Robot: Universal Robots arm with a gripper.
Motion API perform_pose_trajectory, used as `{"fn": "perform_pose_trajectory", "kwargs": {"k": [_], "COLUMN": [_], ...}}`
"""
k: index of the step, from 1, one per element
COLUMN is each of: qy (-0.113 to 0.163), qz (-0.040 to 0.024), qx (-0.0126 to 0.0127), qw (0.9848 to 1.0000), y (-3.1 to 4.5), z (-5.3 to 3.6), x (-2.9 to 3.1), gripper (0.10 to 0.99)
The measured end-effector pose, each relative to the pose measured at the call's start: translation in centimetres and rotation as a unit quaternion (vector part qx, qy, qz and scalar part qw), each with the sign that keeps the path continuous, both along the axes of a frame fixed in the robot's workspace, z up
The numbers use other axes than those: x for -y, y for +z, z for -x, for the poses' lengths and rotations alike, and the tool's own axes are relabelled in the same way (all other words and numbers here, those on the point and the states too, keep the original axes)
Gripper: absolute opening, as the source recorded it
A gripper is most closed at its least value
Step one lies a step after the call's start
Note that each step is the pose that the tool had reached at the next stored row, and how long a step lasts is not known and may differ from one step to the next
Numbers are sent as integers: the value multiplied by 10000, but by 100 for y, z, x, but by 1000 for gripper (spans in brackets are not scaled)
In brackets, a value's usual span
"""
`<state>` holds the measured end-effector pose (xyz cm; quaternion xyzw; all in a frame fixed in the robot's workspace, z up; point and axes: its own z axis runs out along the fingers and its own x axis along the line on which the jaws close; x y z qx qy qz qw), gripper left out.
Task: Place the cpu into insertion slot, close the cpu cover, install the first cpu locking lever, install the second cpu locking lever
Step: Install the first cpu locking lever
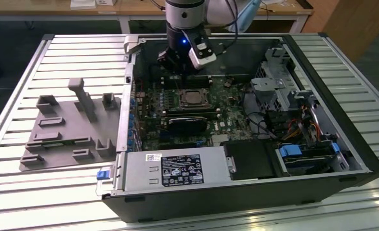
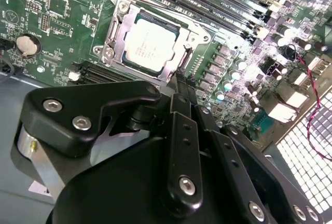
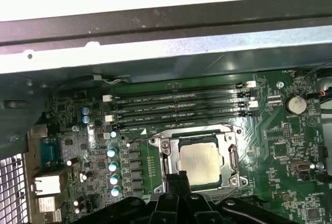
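The cpu (image 2: 149, 45) (image 3: 198, 163) (image 1: 190, 97) lies flat in the insertion slot (image 3: 189, 130) on the green motherboard, its silvery-tan top showing. The cpu cover (image 2: 115, 31) (image 3: 229, 154), a silvery metal frame, lies down around it. My gripper (image 2: 180, 85) (image 3: 179, 178) (image 1: 171, 67) is shut with nothing between its fingers. Its tips hover just off one edge of the cover, a little above the board. I cannot tell how the locking levers stand.
Several dark memory slots (image 3: 176, 107) run beside the socket, with the case wall (image 3: 155, 22) beyond them. A black block (image 1: 189, 122), the power supply (image 1: 173, 168) and a drive cage (image 1: 279, 86) crowd the open case. A grey fixture (image 1: 67, 130) lies on the slatted table.
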<state>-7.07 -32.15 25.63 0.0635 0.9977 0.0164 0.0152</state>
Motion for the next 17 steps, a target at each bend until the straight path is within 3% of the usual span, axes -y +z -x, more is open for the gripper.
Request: {"fn": "perform_pose_trajectory", "kwargs": {"k": [17], "qy": [0], "qz": [-13], "qx": [39], "qw": [10000], "y": [-1], "z": [356], "x": [0], "gripper": [106]}}
